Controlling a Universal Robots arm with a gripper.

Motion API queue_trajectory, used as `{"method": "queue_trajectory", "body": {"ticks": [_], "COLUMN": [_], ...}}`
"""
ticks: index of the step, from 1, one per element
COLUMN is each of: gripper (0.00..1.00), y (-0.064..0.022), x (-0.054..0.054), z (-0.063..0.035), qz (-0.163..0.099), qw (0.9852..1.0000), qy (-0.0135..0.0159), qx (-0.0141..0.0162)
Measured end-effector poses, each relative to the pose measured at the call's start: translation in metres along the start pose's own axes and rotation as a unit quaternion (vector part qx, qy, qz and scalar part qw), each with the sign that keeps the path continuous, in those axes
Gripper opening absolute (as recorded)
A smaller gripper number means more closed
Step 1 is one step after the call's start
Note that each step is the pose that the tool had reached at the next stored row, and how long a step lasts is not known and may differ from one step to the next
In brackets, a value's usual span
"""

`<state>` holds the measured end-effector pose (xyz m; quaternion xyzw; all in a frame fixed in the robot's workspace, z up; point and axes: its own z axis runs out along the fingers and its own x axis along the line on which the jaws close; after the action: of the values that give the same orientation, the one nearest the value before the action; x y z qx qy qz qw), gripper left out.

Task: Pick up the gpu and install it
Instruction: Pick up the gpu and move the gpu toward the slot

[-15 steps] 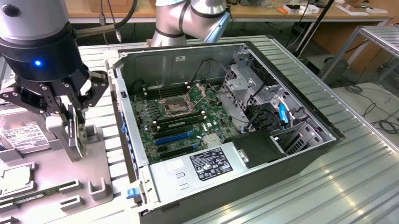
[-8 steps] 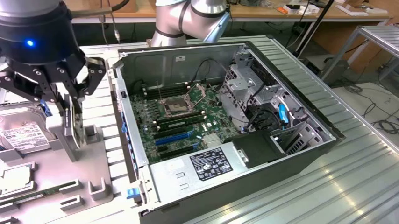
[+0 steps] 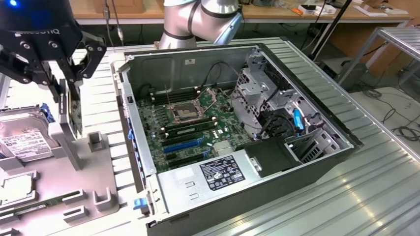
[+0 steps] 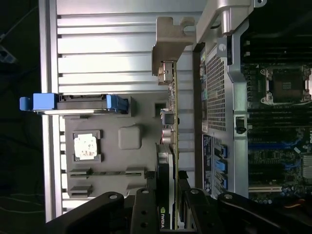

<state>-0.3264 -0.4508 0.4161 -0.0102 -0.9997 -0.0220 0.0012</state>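
The gpu (image 3: 74, 115) is a thin dark card standing on edge at the exterior view's left, over the grey fixture tray (image 3: 98, 196). My gripper (image 3: 68, 86) comes down from above and is shut on the card's upper edge, one finger on each side. In the wrist view the gpu (image 4: 172, 122) appears edge-on, its silver bracket (image 4: 170, 44) at the far end, between the black fingers (image 4: 146, 209) of the gripper (image 4: 168, 200). The card's lower edge is close to the tray's upright post (image 3: 66, 142); I cannot tell whether they touch.
The open computer case (image 3: 315, 162) lies at the exterior view's right of the tray, with the motherboard (image 3: 196, 123) and its slots exposed and a silver power supply (image 3: 226, 172) at the near end. A hard drive (image 3: 23, 140) and a CPU (image 4: 87, 146) sit on the tray.
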Motion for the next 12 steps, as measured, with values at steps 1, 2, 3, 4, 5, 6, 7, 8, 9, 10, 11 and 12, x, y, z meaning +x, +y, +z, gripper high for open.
{"method": "queue_trajectory", "body": {"ticks": [1, 2, 3, 4, 5, 6, 7, 8, 9, 10, 11, 12], "gripper": [0.27, 0.27, 0.27, 0.27, 0.27, 0.27, 0.27, 0.27, 0.27, 0.27, 0.27, 0.27], "y": [0.0009, 0.001, 0.001, 0.001, 0.0012, 0.0013, 0.0014, 0.0016, 0.0019, 0.0021, 0.0023, 0.0024], "x": [0.0, 0.0, 0.0, 0.0, -0.001, -0.007, -0.013, -0.019, -0.026, -0.033, -0.037, -0.04], "z": [-0.004, -0.0046, -0.0046, -0.0049, -0.0049, -0.0048, -0.0048, -0.0048, -0.0048, -0.0048, -0.0048, -0.0048], "qz": [0.0, 0.0, 0.0, 0.0, 0.0, 0.0, 0.0, 0.0, 0.0, 0.0, 0.0, 0.0], "qw": [1.0, 1.0, 1.0, 1.0, 1.0, 1.0, 1.0, 1.0, 1.0, 1.0, 1.0, 1.0], "qy": [0.0002, 0.0003, 0.0002, 0.0004, 0.0005, 0.0004, 0.0004, 0.0004, 0.0004, 0.0004, 0.0004, 0.0004], "qx": [0.0, 0.0002, 0.0005, 0.001, 0.0011, 0.0011, 0.0011, 0.0011, 0.0011, 0.0011, 0.0011, 0.0011]}}
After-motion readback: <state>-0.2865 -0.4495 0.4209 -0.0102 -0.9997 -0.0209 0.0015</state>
